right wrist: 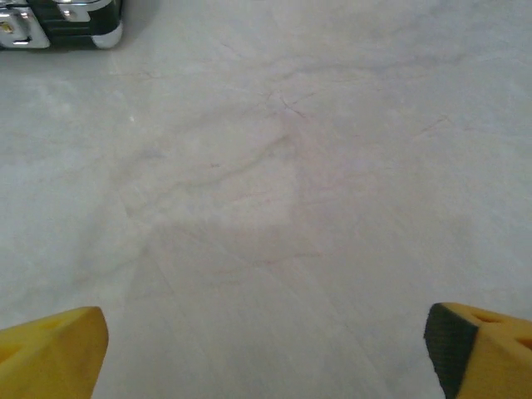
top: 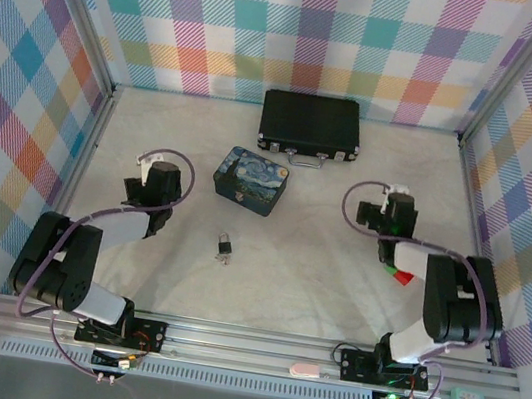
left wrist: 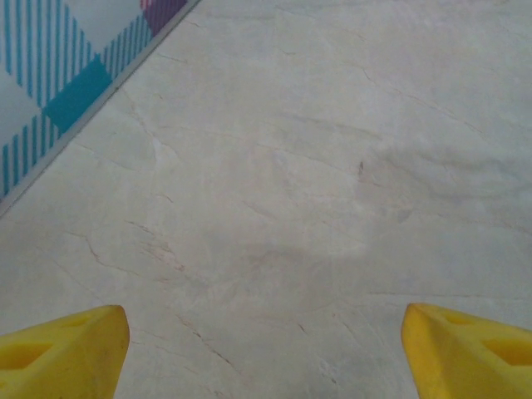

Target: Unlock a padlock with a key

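Yellow-fingered left hand (left wrist: 264,337), right hand (right wrist: 266,337) agape

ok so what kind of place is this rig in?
Probably a lab robot test cell: plaid-printed backdrop walls box in a marble-look table, an aluminium extrusion frame edges the near side, and the left arm and right arm are bolted to it, a padlock staged between them.

- Your table (left wrist: 316,166) looks matt and pale, veined like stone.
- The jaws you drive look like smooth yellow plastic.
- Your black briefcase (top: 310,125) carries glossy metal fittings.
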{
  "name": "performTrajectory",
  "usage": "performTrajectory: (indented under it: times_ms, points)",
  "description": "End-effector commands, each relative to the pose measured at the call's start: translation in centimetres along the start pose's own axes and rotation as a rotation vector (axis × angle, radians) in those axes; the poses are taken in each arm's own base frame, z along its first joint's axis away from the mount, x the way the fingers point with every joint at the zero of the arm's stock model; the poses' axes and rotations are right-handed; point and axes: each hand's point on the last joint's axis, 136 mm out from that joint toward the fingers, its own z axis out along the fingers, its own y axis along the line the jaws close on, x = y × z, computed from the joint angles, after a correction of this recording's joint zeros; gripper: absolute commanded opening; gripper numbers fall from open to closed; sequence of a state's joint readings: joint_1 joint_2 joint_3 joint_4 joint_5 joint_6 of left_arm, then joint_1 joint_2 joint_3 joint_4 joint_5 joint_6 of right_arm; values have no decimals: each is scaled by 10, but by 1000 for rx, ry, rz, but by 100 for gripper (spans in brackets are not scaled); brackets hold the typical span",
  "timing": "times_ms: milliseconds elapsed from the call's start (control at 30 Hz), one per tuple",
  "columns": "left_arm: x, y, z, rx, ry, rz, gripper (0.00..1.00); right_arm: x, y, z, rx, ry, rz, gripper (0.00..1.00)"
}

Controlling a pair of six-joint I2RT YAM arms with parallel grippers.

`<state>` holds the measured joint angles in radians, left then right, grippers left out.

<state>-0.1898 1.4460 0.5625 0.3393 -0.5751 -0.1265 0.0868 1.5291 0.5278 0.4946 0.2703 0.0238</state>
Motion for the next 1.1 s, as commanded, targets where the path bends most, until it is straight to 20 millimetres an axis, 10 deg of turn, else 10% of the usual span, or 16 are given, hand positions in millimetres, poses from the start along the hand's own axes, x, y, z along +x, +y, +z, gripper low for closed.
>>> performTrajectory:
  times_ms: [0, 267, 1067]
  points:
    - [-17, -12, 8, 84, -105, 18, 84, -30, -9, -13, -44, -182, 90, 99]
    - [-3, -24, 15, 300, -128, -35, 86, -30, -9, -12, -60, -177, 96, 99]
    - [2, -21, 13, 240, -167, -18, 100, -22, -6, -12, -52, -218, 82, 99]
